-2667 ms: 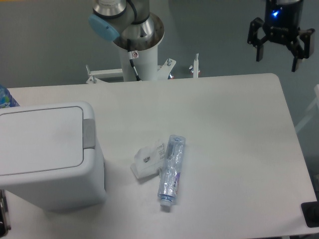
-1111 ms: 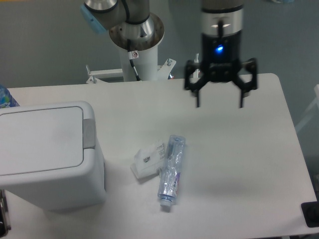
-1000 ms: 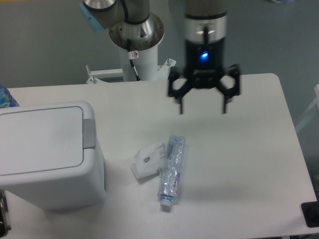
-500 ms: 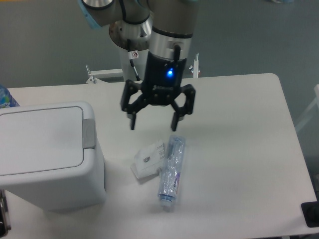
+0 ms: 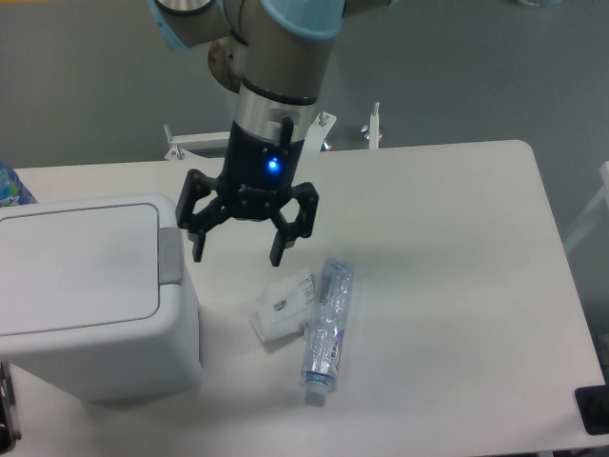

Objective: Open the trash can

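Observation:
The trash can [image 5: 90,300] is a big white box at the left of the table, its flat lid down and a grey button strip [image 5: 169,257] along its right edge. My gripper [image 5: 237,256] hangs open just right of that strip, above the table, with nothing between its fingers. Its left fingertip [image 5: 199,252] is close to the can's upper right corner without visibly touching it.
A clear plastic bottle [image 5: 326,319] lies on the table right of the can, with a small white packet [image 5: 283,303] against it. A blue-labelled object [image 5: 9,186] peeks in at the far left edge. The arm's base post [image 5: 264,114] stands behind the table.
The gripper has swept from the far upper right across the table to the left and down, ending beside the can's button strip. It stayed open throughout. Nothing on the table moved.

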Robot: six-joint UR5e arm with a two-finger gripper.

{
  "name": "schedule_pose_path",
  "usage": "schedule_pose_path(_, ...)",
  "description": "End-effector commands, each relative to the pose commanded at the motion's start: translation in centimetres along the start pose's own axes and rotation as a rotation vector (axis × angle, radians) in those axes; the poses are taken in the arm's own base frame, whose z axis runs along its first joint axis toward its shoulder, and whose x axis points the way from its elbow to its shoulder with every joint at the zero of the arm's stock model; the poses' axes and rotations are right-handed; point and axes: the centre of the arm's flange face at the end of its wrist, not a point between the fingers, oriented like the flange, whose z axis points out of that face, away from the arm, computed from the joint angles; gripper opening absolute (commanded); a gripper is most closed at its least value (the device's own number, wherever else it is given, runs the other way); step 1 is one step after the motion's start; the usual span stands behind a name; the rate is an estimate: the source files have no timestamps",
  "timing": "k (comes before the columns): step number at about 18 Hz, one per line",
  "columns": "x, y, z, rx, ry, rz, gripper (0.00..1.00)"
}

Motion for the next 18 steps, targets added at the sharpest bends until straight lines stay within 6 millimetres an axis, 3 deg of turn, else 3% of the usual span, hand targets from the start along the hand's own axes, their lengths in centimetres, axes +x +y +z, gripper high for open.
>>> schedule_pose_path(18, 0.4, 1.0, 1.8, -0.034, 0.007, 0.004, 1.0)
